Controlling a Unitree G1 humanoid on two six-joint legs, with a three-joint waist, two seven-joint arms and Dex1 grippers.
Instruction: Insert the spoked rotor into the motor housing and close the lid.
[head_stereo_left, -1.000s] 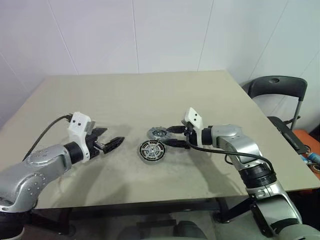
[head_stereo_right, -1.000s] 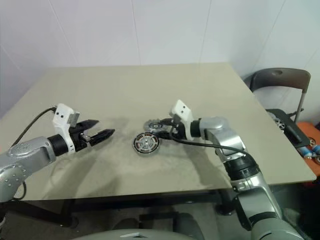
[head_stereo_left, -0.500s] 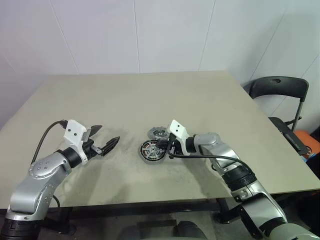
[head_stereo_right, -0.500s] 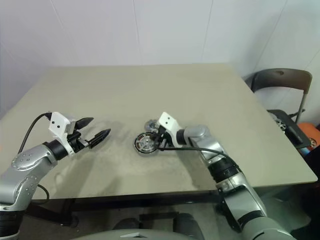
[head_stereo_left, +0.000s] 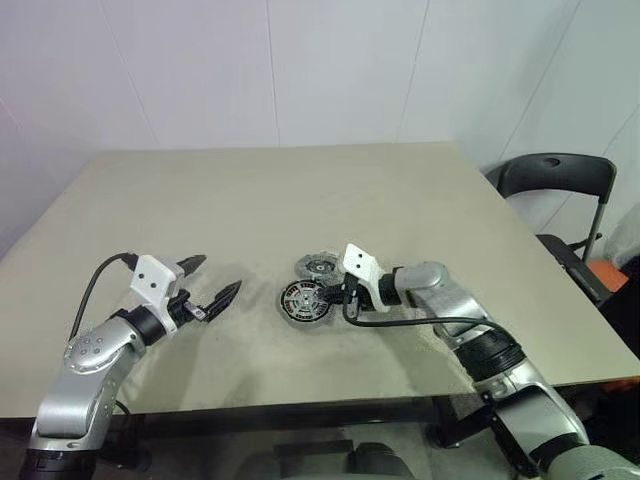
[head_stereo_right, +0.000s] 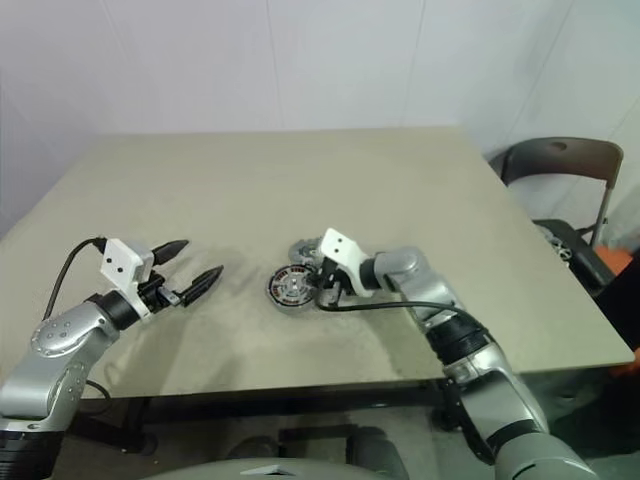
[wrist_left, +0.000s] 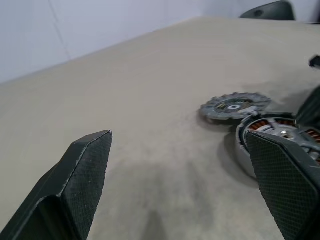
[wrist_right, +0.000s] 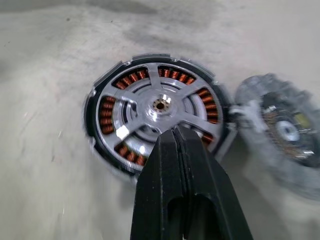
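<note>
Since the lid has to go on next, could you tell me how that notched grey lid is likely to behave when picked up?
The lid looks like rigid metal, so it should stay stiff in a grip. It lies flat and thin on the table, so getting fingers under its edge may be awkward. Its notched rim probably gives purchase against slipping, and lying flat, it seems unlikely to roll.

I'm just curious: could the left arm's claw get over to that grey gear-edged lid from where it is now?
Probably yes. The left gripper is open and faces the lid across bare table; only the motor housing and the shut right gripper crowd one side.
</note>
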